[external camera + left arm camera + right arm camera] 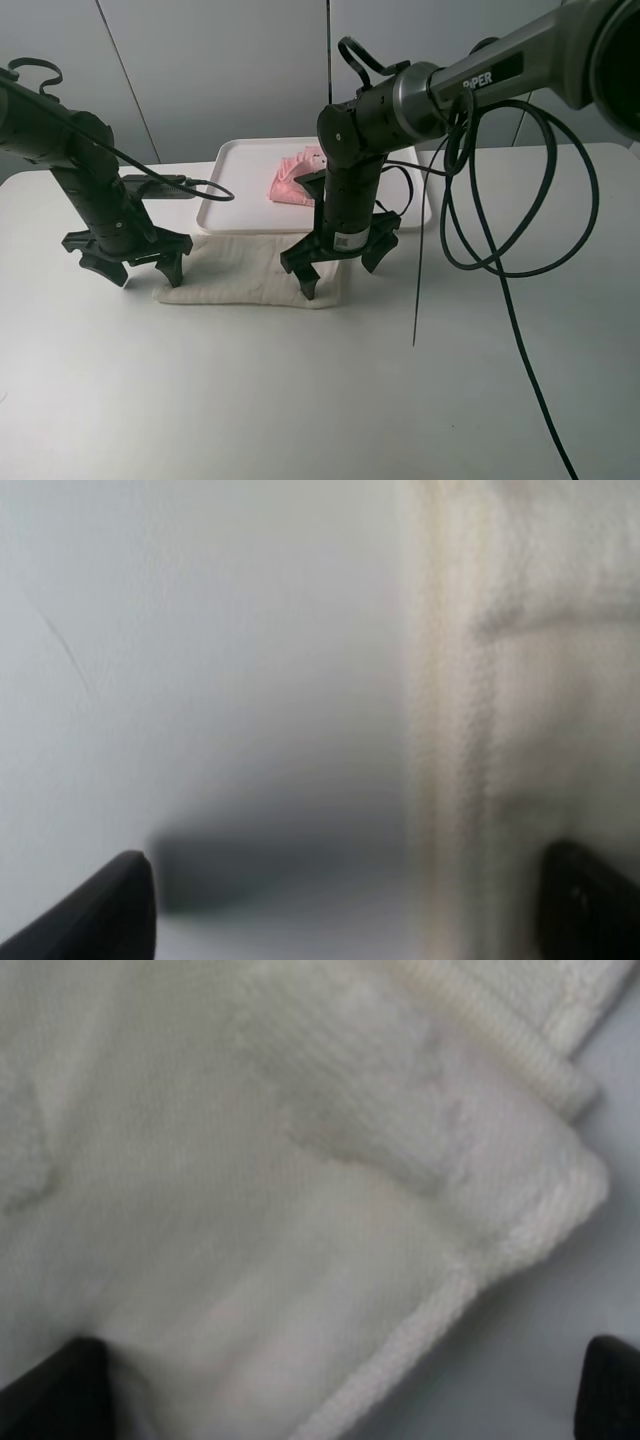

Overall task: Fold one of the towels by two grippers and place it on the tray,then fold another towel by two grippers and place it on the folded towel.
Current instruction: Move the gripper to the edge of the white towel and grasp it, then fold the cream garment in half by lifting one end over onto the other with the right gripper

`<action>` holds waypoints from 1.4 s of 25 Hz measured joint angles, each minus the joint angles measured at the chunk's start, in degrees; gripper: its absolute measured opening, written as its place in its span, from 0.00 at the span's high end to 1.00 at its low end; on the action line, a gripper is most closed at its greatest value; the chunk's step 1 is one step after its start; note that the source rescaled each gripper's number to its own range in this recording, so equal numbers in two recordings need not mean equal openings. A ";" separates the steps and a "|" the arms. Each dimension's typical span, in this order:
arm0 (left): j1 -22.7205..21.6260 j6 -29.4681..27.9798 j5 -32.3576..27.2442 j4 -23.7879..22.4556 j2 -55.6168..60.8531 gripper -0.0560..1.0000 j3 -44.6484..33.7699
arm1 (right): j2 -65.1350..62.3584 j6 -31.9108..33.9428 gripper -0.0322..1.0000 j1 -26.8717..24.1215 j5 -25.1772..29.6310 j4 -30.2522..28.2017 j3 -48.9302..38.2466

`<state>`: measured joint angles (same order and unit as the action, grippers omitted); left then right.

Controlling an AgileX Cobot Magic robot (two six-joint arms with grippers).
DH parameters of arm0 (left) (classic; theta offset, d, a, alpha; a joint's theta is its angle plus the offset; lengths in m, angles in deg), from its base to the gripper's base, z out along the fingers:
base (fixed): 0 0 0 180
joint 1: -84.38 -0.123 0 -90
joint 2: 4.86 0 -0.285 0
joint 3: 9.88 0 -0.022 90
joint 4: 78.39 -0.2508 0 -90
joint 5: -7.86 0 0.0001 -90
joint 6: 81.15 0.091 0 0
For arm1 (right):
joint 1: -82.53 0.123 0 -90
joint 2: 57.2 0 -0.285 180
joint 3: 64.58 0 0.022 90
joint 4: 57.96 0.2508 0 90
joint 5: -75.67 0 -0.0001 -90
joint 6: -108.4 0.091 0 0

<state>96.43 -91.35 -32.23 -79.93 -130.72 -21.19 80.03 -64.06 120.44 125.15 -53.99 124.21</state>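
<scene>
White terry towel [240,272], centre frame — second fold apparently starting; left gripper [135,268] and right gripper [340,272] gape wide, must pinch its corners.

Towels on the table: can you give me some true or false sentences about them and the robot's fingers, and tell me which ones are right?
1. The pink towel lies on the tray. True.
2. The white towel lies on the tray too. False: it lies flat on the table, in front of the tray.
3. The left gripper and the right gripper both have open fingers. True.
4. The right gripper is holding the pink towel. False: it is open over the white towel's right end.
5. The left gripper is at the white towel's left edge. True.
</scene>
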 joint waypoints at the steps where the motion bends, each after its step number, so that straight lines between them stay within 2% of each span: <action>1: 0.00 0.00 0.00 0.00 0.00 0.02 0.00 | 0.00 0.00 0.00 0.00 -0.12 0.13 0.00; 4: 0.00 0.00 0.00 0.00 0.00 0.02 0.00 | 0.00 0.00 0.00 0.00 -0.12 0.13 0.00; 6: 0.00 0.00 0.00 0.00 0.00 0.02 0.00 | 0.00 0.00 0.08 0.00 -0.37 0.39 0.00; 9: 0.00 0.00 0.00 0.00 0.00 0.02 0.00 | 0.13 -1.41 0.28 0.00 -0.92 1.86 0.00; 11: 0.00 0.00 0.00 0.00 0.00 0.02 0.00 | 0.13 -2.73 0.36 0.00 -1.14 3.02 0.00; 17: 0.00 0.25 0.00 0.00 0.00 0.02 0.00 | 0.17 -3.45 0.39 0.00 -1.64 3.50 0.00; 20: 0.00 0.64 0.00 0.00 0.00 0.02 0.00 | 0.17 -3.45 0.44 0.00 -2.00 3.92 0.00; 23: 0.00 0.68 0.00 0.00 0.00 0.02 0.00 | 0.27 -3.45 0.61 0.00 -2.49 4.60 0.00; 26: 0.00 0.82 0.00 0.00 0.00 0.02 0.00 | 0.27 -4.63 0.88 0.10 -3.19 5.36 0.00; 27: 0.00 0.91 0.00 0.00 0.00 0.02 0.00 | 0.27 -5.43 0.93 0.10 -3.33 5.36 0.00; 35: 0.00 0.91 0.00 0.00 0.00 0.02 0.00 | 0.14 -8.48 0.94 0.10 -2.60 5.59 0.00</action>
<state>96.43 -90.44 -32.23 -79.93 -130.72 -21.19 80.16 -72.55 120.55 122.55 -48.40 124.21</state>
